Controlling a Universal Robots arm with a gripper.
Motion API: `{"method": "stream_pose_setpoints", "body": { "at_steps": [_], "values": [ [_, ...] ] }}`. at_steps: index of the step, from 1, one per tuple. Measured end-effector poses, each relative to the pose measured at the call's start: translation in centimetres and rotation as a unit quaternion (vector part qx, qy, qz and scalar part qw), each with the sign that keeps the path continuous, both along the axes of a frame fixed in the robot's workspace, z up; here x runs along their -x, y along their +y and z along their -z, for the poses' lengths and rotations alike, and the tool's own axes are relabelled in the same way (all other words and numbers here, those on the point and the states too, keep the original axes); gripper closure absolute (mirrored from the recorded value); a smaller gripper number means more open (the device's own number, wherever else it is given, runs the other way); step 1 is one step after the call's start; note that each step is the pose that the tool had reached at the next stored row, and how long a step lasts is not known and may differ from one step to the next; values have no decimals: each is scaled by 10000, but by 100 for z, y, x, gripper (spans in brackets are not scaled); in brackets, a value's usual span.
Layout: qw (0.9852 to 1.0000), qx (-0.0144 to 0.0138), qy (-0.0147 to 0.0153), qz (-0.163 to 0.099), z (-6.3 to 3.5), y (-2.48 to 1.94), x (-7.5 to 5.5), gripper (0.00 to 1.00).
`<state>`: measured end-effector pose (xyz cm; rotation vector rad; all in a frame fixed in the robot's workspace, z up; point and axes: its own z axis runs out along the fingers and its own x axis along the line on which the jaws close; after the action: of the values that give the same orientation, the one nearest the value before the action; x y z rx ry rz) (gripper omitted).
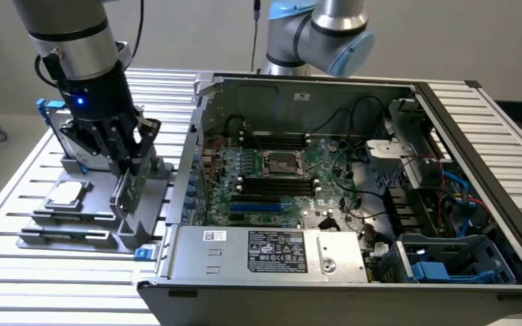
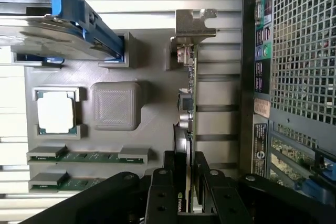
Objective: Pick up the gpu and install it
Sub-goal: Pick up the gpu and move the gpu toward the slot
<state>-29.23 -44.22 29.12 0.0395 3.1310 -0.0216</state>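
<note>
Gpu [image 1: 130, 189] [image 2: 187, 109]: thin card held on edge above grey stand [image 1: 149, 227], just off the case [image 1: 242, 252], at the exterior view's left. Green board face shows in the exterior view. Wrist view sees it edge-on, black shroud on one side, silver bracket [image 2: 195, 22] at far end.

Gripper [image 1: 125, 161] [image 2: 187, 184] straddles the card's near end, one finger on each face, pinching it.

Count:
- gpu: 1
- chip [image 1: 66, 195]: 1
- RAM sticks [image 2: 86, 156]: 2
- drive [image 2: 52, 32] in blue frame: 1
- case: 1, open
</note>
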Motion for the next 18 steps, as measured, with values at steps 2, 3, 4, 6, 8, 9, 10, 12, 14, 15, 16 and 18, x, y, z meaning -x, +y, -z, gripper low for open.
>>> {"method": "stream_pose_setpoints", "body": {
  "at_steps": [2,3,4,6,8,9,10,12,14,15,16,18],
  "values": [
    [10000,1,1,0,-93,0,0,74],
    [10000,0,0,0,-138,0,0,74],
    [10000,0,0,0,-183,0,0,74],
    [10000,0,0,0,-275,0,0,74],
    [10000,0,0,-1,-366,0,-3,74],
    [10000,0,0,-1,-410,-1,-11,74],
    [10000,1,1,-1,-456,-1,-24,74],
    [10000,0,3,0,-545,0,-72,74],
    [10000,1,8,-2,-638,0,-132,74],
    [10000,0,10,-3,-684,0,-166,74],
    [10000,0,13,-5,-729,-1,-198,74],
    [10000,0,19,-7,-818,-2,-268,74]
  ]
}}
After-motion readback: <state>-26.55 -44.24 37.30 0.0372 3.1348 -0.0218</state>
